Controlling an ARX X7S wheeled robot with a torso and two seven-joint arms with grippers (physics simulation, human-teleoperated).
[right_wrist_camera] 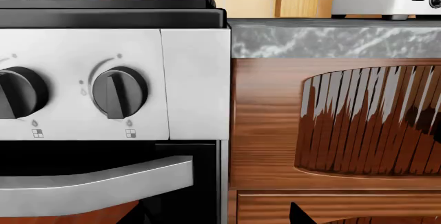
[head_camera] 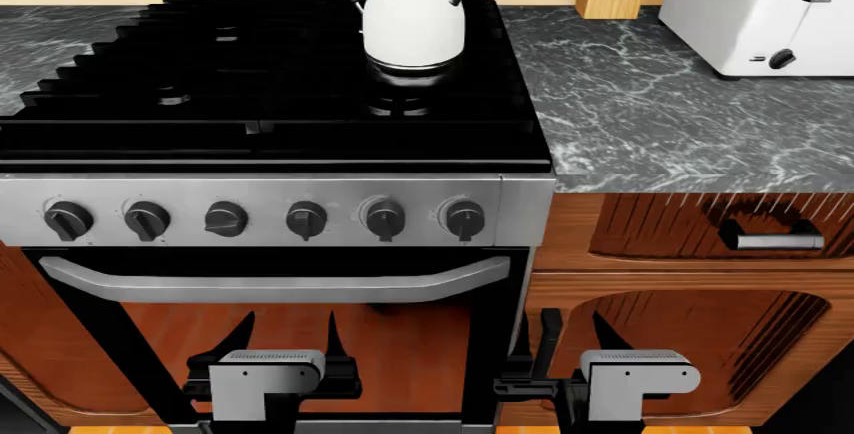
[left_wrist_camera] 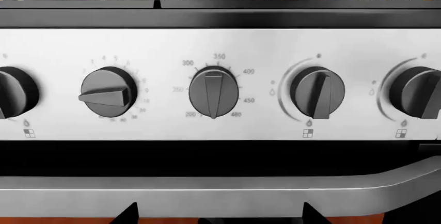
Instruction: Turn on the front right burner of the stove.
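Six black knobs lined the stove's (head_camera: 527, 209) steel panel; none yet touched. Your left gripper (head_camera: 287, 326) and right gripper (head_camera: 571, 326) hung low before the oven door, well short of the panel, both with jaws spread and empty. Front right burner (head_camera: 398, 106) sat unlit under the grate, just near of the white kettle (head_camera: 412, 16). Step in hand: the approach. Next move likely calls for raising your right gripper to the rightmost knob (head_camera: 465, 218), though its icon was too small to confirm which burner it fed.
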